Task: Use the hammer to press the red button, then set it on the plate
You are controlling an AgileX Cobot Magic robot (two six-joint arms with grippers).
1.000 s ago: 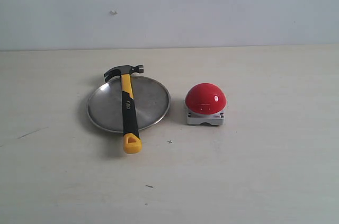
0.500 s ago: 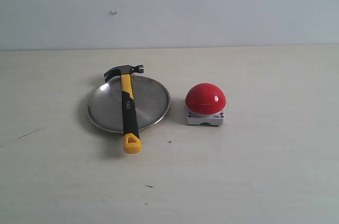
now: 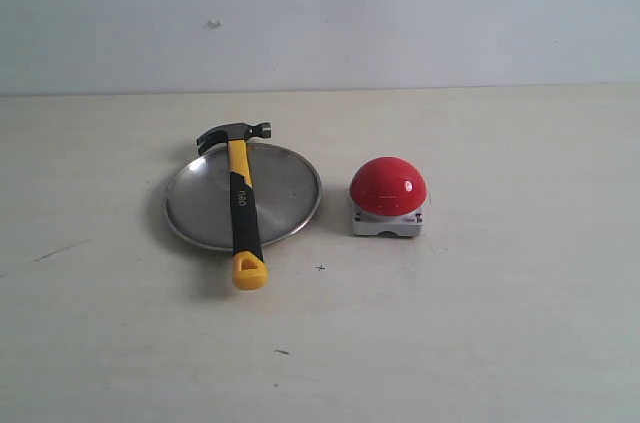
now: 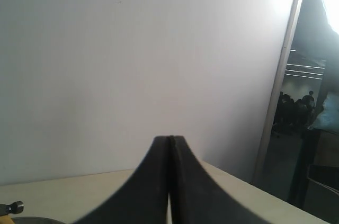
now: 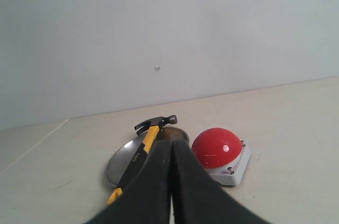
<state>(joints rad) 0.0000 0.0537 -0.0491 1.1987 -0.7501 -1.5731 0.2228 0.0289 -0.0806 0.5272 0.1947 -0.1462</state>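
Observation:
The hammer [image 3: 241,205] lies across the silver plate [image 3: 285,193], dark head past the far rim, yellow looped end on the table at the near side. Right of the plate stands the red button [image 3: 388,186] on its grey-white base. No gripper shows in the exterior view. In the right wrist view my right gripper [image 5: 171,143] is shut and empty, well back from the hammer [image 5: 143,150], plate [image 5: 119,161] and red button [image 5: 217,147]. My left gripper [image 4: 169,139] is shut and empty, raised; only the hammer's head tip [image 4: 11,207], a bit of its yellow neck and the plate's rim show at that view's corner.
A pale table [image 3: 480,323] runs back to a plain white wall [image 3: 400,13]. A few small dark marks [image 3: 282,351] dot the tabletop. The left wrist view shows the table's far corner [image 4: 249,187] and a dark room beyond.

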